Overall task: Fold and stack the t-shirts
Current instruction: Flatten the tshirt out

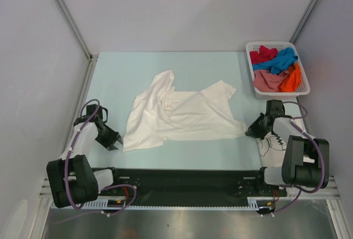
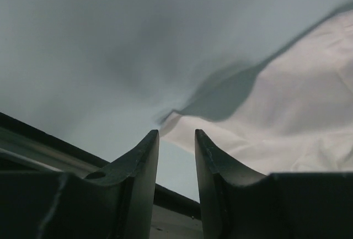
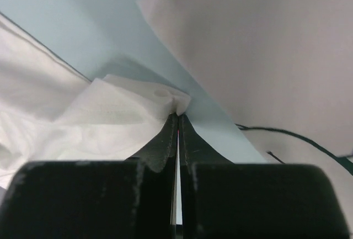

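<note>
A plain white t-shirt (image 1: 176, 112) lies crumpled and spread on the pale blue table. My right gripper (image 1: 249, 131) is shut on its near right corner; in the right wrist view the cloth (image 3: 110, 117) bunches at the closed tips of the gripper (image 3: 178, 115). My left gripper (image 1: 115, 142) stands open just off the shirt's near left corner. In the left wrist view the gripper (image 2: 176, 134) has nothing between its fingers, and the shirt's edge (image 2: 292, 101) lies just ahead. A white t-shirt with black print (image 1: 273, 145) lies under my right arm.
A white lattice basket (image 1: 277, 93) at the back right holds red (image 1: 262, 55), blue (image 1: 284, 59), pink (image 1: 266, 80) and orange (image 1: 292, 79) t-shirts. Grey walls close in both sides and the back. A black rail runs along the near edge.
</note>
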`<state>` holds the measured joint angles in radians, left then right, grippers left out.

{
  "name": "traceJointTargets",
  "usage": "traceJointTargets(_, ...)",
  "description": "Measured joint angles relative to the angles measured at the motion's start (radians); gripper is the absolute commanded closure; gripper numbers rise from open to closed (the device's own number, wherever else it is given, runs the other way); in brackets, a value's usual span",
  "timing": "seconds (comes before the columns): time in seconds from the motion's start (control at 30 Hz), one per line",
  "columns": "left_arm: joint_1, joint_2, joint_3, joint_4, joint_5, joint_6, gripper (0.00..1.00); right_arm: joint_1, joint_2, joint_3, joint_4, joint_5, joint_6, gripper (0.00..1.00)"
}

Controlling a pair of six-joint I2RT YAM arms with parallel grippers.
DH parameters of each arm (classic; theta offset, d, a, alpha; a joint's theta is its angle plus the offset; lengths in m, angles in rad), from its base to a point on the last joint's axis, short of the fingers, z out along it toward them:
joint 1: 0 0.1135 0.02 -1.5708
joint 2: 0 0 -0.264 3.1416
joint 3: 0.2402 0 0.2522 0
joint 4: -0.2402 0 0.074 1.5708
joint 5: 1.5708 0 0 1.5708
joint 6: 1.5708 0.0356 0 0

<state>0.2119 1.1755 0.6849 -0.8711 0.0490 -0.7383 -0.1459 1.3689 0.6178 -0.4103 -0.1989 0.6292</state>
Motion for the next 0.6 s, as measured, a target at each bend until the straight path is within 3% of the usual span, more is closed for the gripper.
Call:
traceJointTargets(0.23,0.0,-0.003,-0.103,-0.004,0.017,-0.04,0.5,0.0,-0.02,0.016,-0.097,0.026,-0.062,1.0)
traceJointTargets(0.37,0.0,-0.022,-0.156,0.037,0.079,-0.04,0.47,0.0,-0.019,0.018,-0.108,0.021,-0.074,1.0)
traceJointTargets(0.5,-0.001,-0.008,-0.167,0.09,0.183,-0.007,0.34,0.0,-0.005,0.029,-0.109,0.0,-0.077,1.0)
traceJointTargets(0.6,-0.008,0.003,-0.154,0.127,0.222,0.017,0.35,0.0,0.018,0.045,-0.109,-0.013,-0.08,1.0)
